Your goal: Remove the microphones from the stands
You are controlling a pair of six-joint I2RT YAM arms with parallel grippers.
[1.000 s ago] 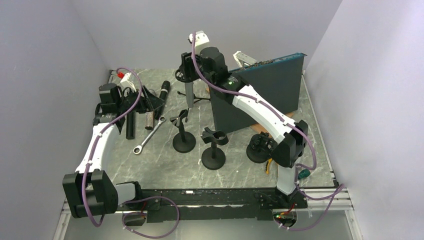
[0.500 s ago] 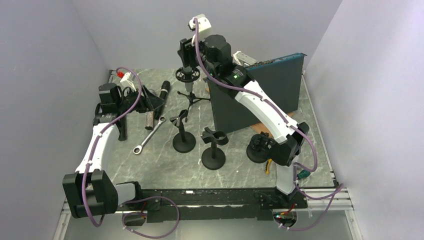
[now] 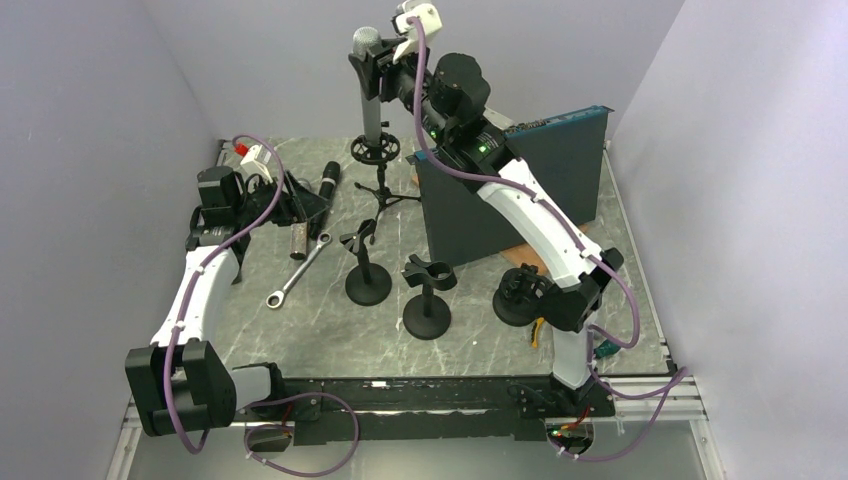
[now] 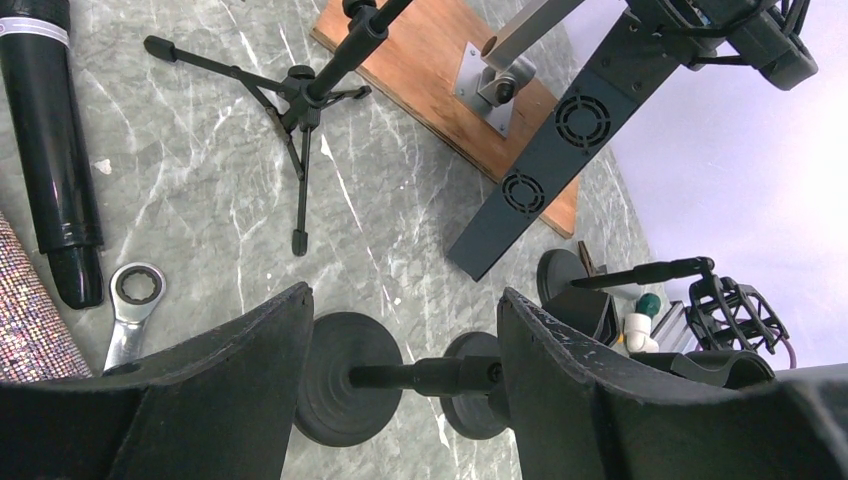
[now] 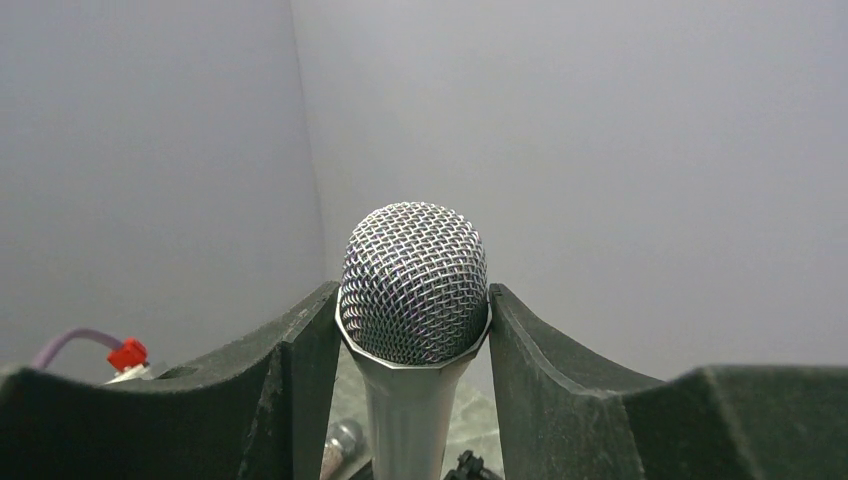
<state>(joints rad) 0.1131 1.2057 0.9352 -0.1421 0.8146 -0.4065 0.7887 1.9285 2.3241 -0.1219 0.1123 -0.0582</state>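
A silver microphone (image 3: 368, 90) with a mesh head (image 5: 414, 280) stands upright, held high above the back of the table. My right gripper (image 3: 380, 70) is shut on it just below the head, with a finger on each side (image 5: 413, 300). Its lower end hangs right over the black ring mount (image 3: 375, 150) of the small tripod stand (image 3: 385, 195); I cannot tell whether it still touches the ring. The tripod also shows in the left wrist view (image 4: 300, 100). My left gripper (image 3: 290, 205) is open and empty (image 4: 400, 375), low over the table's left side.
A black microphone (image 3: 328, 180) and a wrench (image 3: 298, 270) lie at the left. Two black clip stands with round bases (image 3: 367, 280) (image 3: 428, 305) stand mid-table, another (image 3: 520, 295) at the right. A dark upright panel (image 3: 520, 190) stands behind on a wooden board (image 4: 430, 80).
My right gripper has risen straight up with the microphone, drawing it up through the ring mount. The left arm has not moved.
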